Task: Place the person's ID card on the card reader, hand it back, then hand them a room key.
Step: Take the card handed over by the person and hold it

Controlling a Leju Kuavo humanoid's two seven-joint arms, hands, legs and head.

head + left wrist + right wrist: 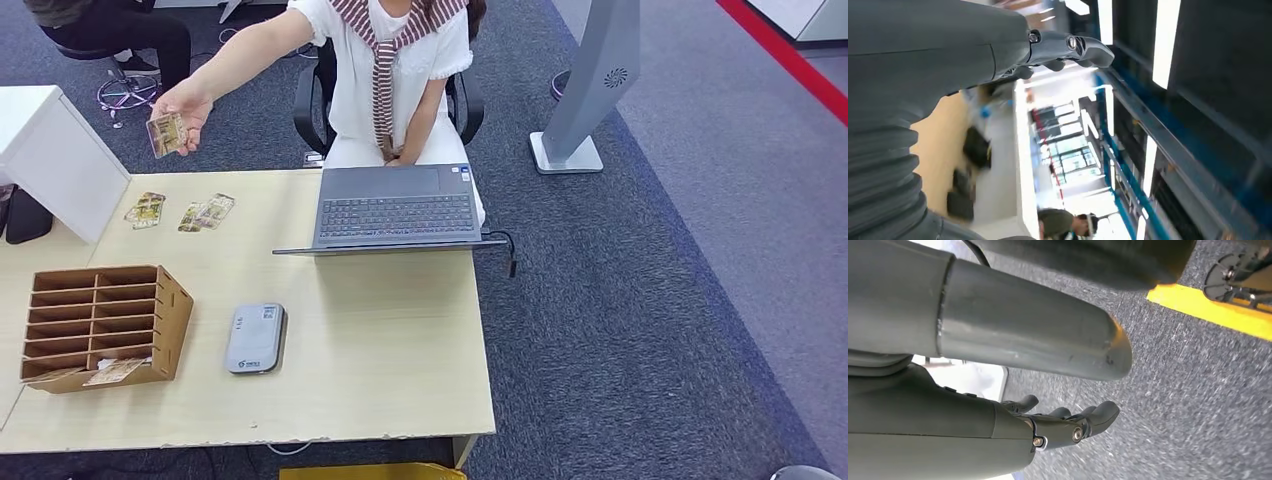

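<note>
Clearly the handover has begun. From the head view, a seated person [395, 75] across the desk [400, 340] stretches one arm out and holds the ID card [167, 134] up in their hand [185, 108], past the desk's far left corner and above the floor, face turned toward the robot, which looks like an offer to be taken. The reader [255, 338] lies flat on the near part of the desk, just beside the wooden rack [100, 325], with its top bare, so a card can be laid straight on it. Loose cards [180, 212] rest on the far left of the desk below the offered card; I take these for room keys, though their print is too small to read. More card-like pieces sit in the rack's lowest slots. An open laptop [395, 205] faces the person, well apart from the reader.

In the left wrist view, the left hand [1068, 50] is lifted, with ceiling lights and shelving behind it. Its fingers are loosely bent but apart, and nothing is in them. The blur suggests the arm is moving, probably toward the card.

In the right wrist view, the right hand [1068, 422] hangs over grey carpet beside a yellow floor line. Its fingers are gently curved and spread, holding nothing. It seems parked out of the way while the left does the reaching.
</note>
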